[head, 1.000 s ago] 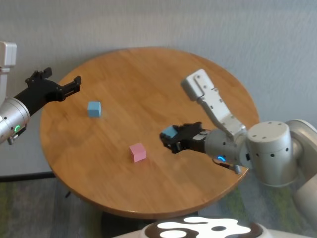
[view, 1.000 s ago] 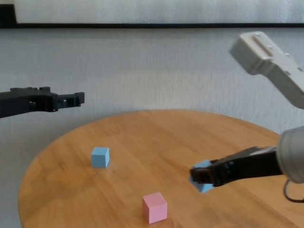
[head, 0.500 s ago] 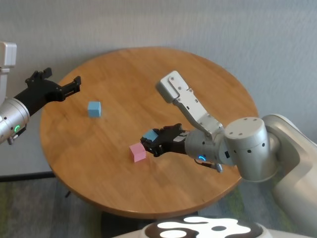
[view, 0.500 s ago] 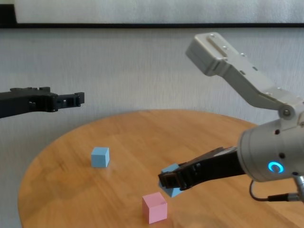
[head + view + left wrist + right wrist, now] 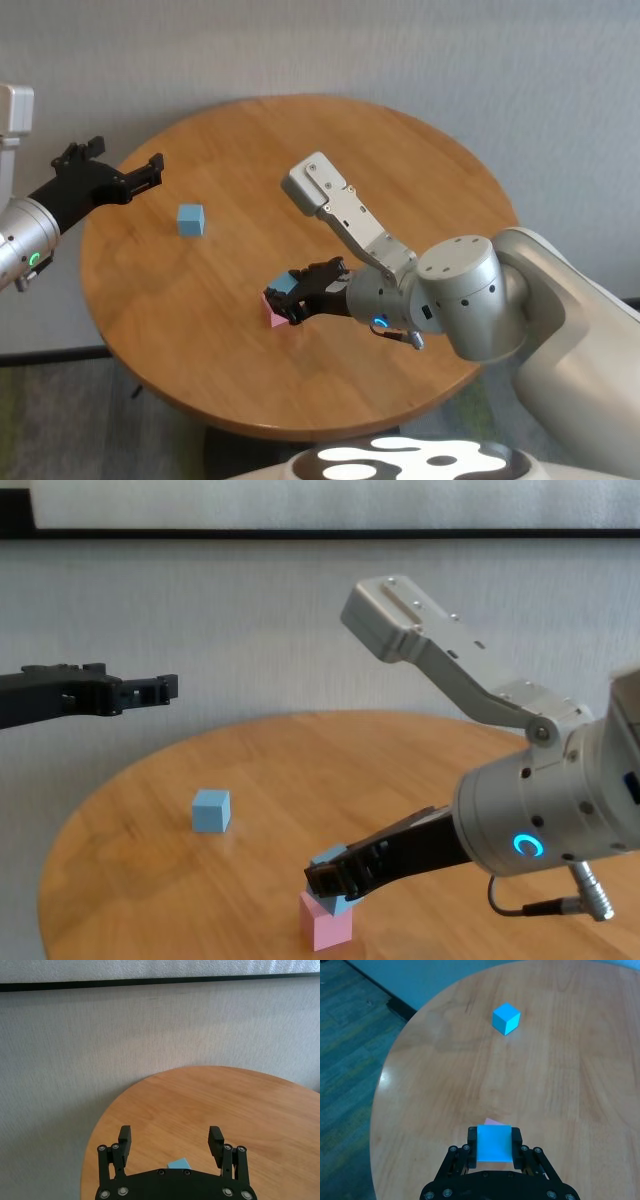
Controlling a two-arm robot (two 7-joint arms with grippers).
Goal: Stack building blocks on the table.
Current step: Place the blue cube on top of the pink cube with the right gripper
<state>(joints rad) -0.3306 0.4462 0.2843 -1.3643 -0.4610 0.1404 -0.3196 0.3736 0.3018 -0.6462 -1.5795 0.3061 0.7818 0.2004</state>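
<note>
My right gripper point(image 5: 287, 297) is shut on a light blue block point(image 5: 282, 285) and holds it just over the pale pink block point(image 5: 275, 312) near the front of the round wooden table point(image 5: 400, 160). In the chest view the blue block point(image 5: 327, 868) sits right above the pink block point(image 5: 324, 926); whether they touch I cannot tell. In the right wrist view the blue block point(image 5: 494, 1143) hides nearly all of the pink block point(image 5: 492, 1122). The other light blue block point(image 5: 190, 219) stands alone at the left. My left gripper point(image 5: 150, 170) is open and empty, high over the table's left edge.
A grey wall stands behind the table. The right arm's upper link point(image 5: 430, 650) rises over the middle of the table. Bare wood lies between the lone blue block point(image 5: 211, 810) and the pink block.
My right gripper has carried the blue block leftward across the table, from right of the pink block to directly over it. The left arm has not moved.
</note>
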